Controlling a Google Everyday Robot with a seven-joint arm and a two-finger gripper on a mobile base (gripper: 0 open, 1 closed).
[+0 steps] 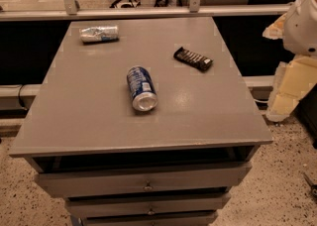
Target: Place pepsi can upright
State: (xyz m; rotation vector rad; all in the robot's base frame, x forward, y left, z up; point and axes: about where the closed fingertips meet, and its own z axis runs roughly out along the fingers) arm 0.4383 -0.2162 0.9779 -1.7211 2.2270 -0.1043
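The pepsi can, dark blue with white markings, lies on its side near the middle of the grey table top. Its silver end faces the table's front edge. My gripper is in view. Its open fingers and a white part of my arm show at the right edge, off the table and well away from the can.
A silver-white can lies on its side at the back left of the table. A flat dark snack bar wrapper lies at the back right. Drawers sit below the front edge. My gripper's pale open fingers hang to the right of the table.
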